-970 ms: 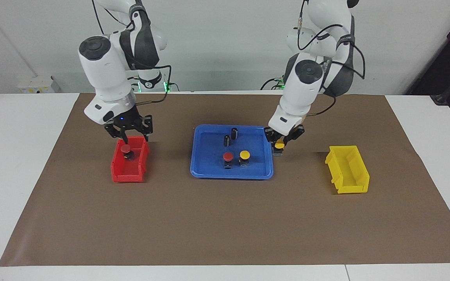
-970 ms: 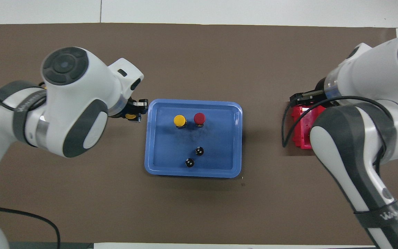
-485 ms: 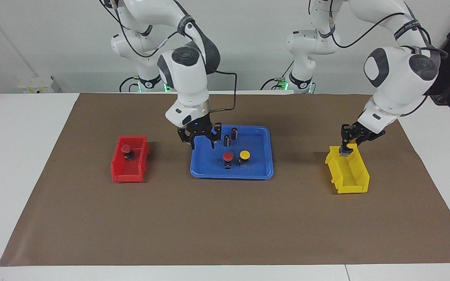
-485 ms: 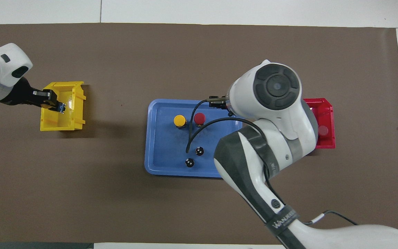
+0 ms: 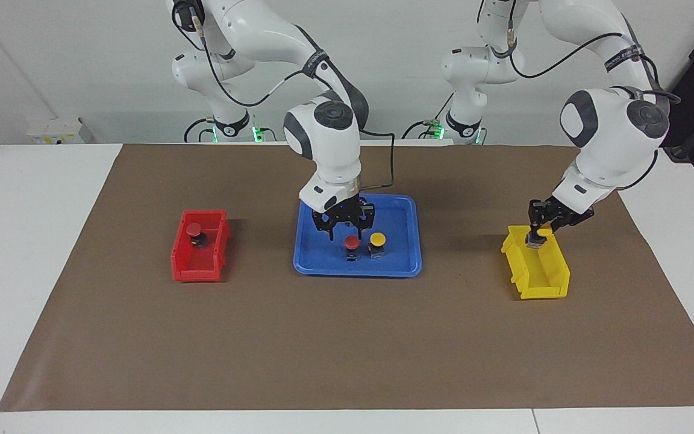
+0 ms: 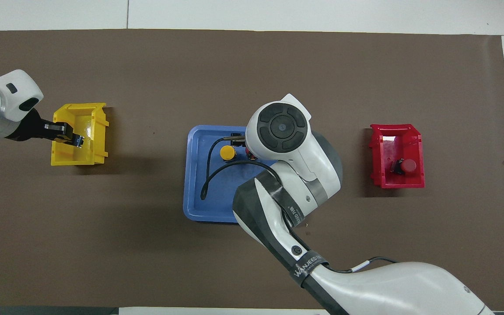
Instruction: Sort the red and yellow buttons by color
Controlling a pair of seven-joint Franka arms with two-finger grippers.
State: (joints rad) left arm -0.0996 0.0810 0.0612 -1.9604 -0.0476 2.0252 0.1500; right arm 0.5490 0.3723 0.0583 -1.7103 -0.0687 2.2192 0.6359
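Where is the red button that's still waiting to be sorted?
In the facing view the red button stands in the blue tray beside a yellow button, just under the right gripper.

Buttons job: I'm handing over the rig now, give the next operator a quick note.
Left gripper: shut on a yellow button, over the yellow bin; not released.
Right gripper: open, over the red button in the tray.
Done: one red button in the red bin.
Left: drop the held yellow, bin the tray's red, then the yellow button beside it.
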